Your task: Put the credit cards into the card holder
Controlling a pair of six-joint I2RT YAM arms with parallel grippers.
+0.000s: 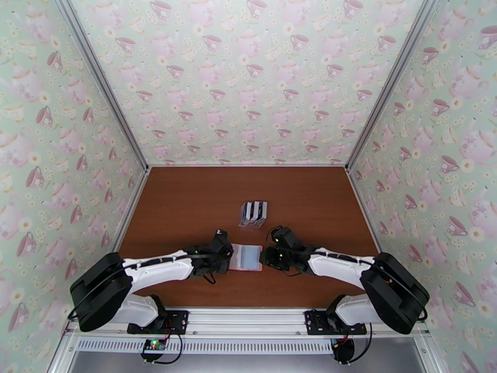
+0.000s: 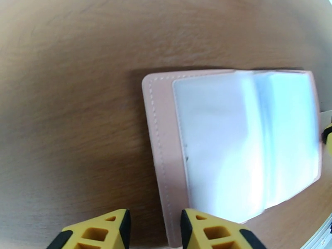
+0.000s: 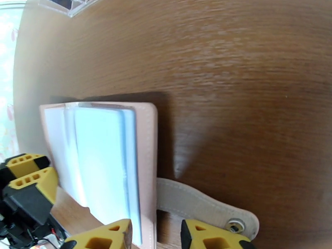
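Note:
The pink card holder (image 1: 247, 257) lies open and flat on the table between my two grippers, clear sleeves up. The sleeves (image 3: 103, 162) look pale blue, and I cannot tell whether a card sits inside. My left gripper (image 2: 154, 231) is low at the holder's left cover edge (image 2: 159, 154), jaws partly open and straddling it. My right gripper (image 3: 157, 235) stands the same way over the right cover edge and the snap tab (image 3: 207, 206). Neither clamps anything that I can see. Black and white credit cards (image 1: 253, 211) stand upright in a clear rack behind the holder.
The clear slotted rack (image 1: 253, 222) sits mid-table, just beyond the holder, and its corner shows in the right wrist view (image 3: 70, 3). Brown tabletop (image 1: 186, 200) spreads to the left, right and back. Patterned walls enclose three sides.

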